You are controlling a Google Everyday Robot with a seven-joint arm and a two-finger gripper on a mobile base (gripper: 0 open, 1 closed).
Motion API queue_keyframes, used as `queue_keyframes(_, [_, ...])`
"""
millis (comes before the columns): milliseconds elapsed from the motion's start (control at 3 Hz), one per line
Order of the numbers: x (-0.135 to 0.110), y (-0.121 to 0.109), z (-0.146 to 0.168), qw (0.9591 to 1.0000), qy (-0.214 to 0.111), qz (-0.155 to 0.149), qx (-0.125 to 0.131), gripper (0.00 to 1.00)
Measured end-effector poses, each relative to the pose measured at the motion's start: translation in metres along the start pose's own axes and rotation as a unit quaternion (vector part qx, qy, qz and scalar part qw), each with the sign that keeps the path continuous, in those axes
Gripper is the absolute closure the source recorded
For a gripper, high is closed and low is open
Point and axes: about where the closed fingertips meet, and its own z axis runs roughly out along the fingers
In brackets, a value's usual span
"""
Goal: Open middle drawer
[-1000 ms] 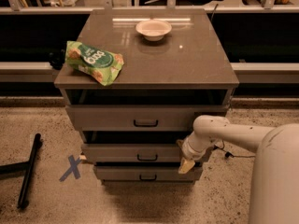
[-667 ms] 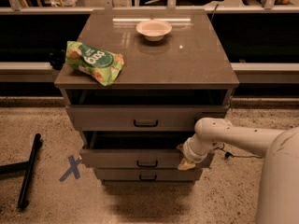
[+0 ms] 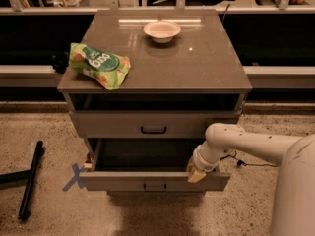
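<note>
- Speckled floor [image 3: 44, 132] surrounds a grey cabinet [image 3: 197, 63], with dark shelving and a pale ledge running behind it.
- On the cabinet top, a white bowl [image 3: 162, 31] sits near the back edge and a green snack bag [image 3: 100, 65] lies at the left front corner, the two well apart.
- A blue tape cross [image 3: 74, 177] marks the floor just left of the cabinet, and a black bar [image 3: 30, 186] lies further left, part of its frame cut off by the picture's edge.
- The top drawer [image 3: 113, 124] looks shut beneath an open slot.
- The middle drawer [image 3: 118, 182] stands well out from the cabinet, its inside dark and hard to read.
- It covers what lies below, so the lowest drawer is hidden.
- The white arm [image 3: 256, 144] reaches in from the right, and the gripper [image 3: 196, 173] rests at the top edge of the middle drawer's front near its right end, away from the black handle [image 3: 155, 186].
- Whether the gripper clamps that edge or only touches it, and how far open it is, I cannot tell.
- A thin cable [image 3: 236, 161] lies on the floor behind the arm.
</note>
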Motion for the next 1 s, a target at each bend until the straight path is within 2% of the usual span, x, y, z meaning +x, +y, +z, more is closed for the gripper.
queue_keyframes(1000, [-0.0007,0.002,0.0026,1.0,-0.001,0.0,-0.003,0.29])
